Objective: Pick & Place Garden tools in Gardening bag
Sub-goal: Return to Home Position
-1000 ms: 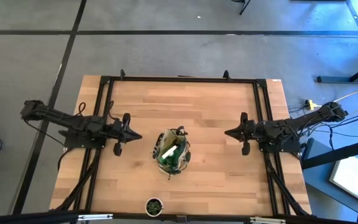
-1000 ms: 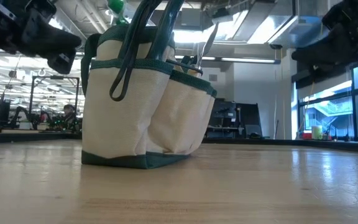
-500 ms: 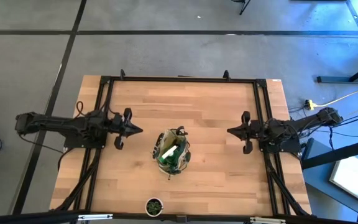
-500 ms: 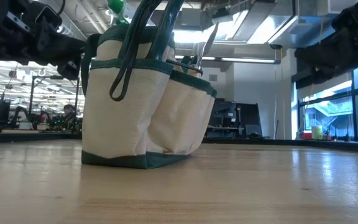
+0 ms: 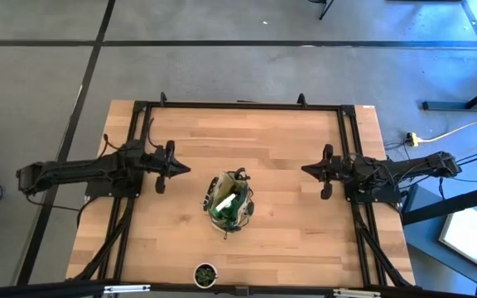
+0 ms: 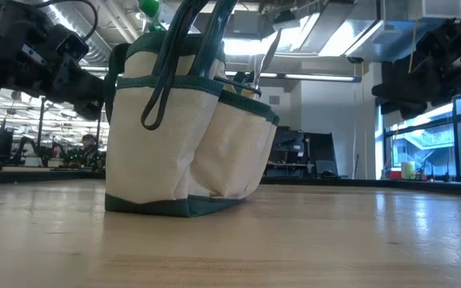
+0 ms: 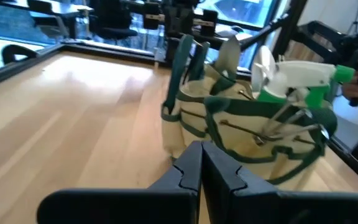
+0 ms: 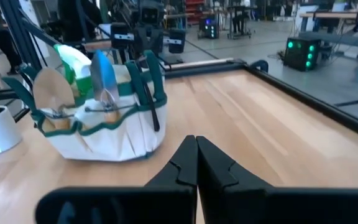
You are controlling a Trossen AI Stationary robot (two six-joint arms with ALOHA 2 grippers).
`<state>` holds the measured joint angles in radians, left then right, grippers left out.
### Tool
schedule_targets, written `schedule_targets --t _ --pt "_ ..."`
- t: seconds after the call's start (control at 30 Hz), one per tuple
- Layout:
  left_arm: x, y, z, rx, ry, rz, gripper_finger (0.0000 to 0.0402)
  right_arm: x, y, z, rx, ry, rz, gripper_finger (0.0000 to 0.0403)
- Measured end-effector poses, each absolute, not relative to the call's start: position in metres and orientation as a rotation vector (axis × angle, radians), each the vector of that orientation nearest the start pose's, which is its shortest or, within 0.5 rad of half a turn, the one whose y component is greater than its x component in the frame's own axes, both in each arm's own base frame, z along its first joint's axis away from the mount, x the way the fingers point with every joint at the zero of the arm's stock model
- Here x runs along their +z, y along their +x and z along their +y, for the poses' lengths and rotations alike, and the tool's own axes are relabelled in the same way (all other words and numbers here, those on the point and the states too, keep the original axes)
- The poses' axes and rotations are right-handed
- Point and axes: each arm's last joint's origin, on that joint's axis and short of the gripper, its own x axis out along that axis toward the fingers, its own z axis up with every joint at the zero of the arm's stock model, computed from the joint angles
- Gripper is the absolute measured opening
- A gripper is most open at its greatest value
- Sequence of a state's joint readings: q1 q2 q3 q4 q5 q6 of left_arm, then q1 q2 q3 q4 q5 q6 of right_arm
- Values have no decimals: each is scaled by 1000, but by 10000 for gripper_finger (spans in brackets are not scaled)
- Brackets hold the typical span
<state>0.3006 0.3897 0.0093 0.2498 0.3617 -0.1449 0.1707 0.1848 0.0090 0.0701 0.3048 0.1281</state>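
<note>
The small tan fabric gardening bag with green trim (image 5: 228, 204) stands upright near the middle of the wooden worktop (image 5: 263, 141). A green spray bottle with white top (image 7: 294, 81) and metal trowels (image 8: 103, 76) poke from it. The left tool (image 5: 186, 171) and the right tool (image 5: 304, 173) hang toward the left and right edges, well apart from the bag. Each has its fingers pressed together on nothing.

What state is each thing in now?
Tan fabric gardening bag with green trim: upright, tools inside.
Green spray bottle with white top: in bag.
Metal trowel: in bag, blade up.
Left gripper: shut, empty, left of bag.
Right gripper: shut, empty, right of bag.
Small dark potted plant: upright.
</note>
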Motion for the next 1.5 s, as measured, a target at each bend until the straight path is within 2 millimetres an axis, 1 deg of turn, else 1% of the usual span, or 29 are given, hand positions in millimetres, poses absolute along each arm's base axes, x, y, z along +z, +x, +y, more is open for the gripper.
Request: schedule_targets --t 0.3,0.5,0.6,0.7,0.8,0.93,1.03,1.2,1.4,1.5 --pt "155 119 17 -98 -164 140 1 157 107 10 -139 97 110 0" --pt "159 121 2 -62 -103 101 1 157 107 10 -138 85 112 0" --pt "162 119 -7 -65 -56 72 1 157 107 10 -138 83 112 0" --pt "164 116 -13 -31 4 48 1 157 107 10 -139 83 113 0" --pt "166 112 -13 -4 26 29 1 156 107 10 -146 83 116 0" --pt "164 107 -14 -57 22 44 1 156 107 9 -180 81 117 0" --pt "162 103 -13 -54 12 53 1 156 107 9 -183 81 116 0" --pt "169 96 -13 -95 36 -31 1 156 107 8 -185 59 117 0" --pt "168 97 -12 -81 52 -21 1 156 107 8 -185 55 119 0" --pt "168 97 -9 -35 17 -27 1 156 107 8 -197 84 117 0"
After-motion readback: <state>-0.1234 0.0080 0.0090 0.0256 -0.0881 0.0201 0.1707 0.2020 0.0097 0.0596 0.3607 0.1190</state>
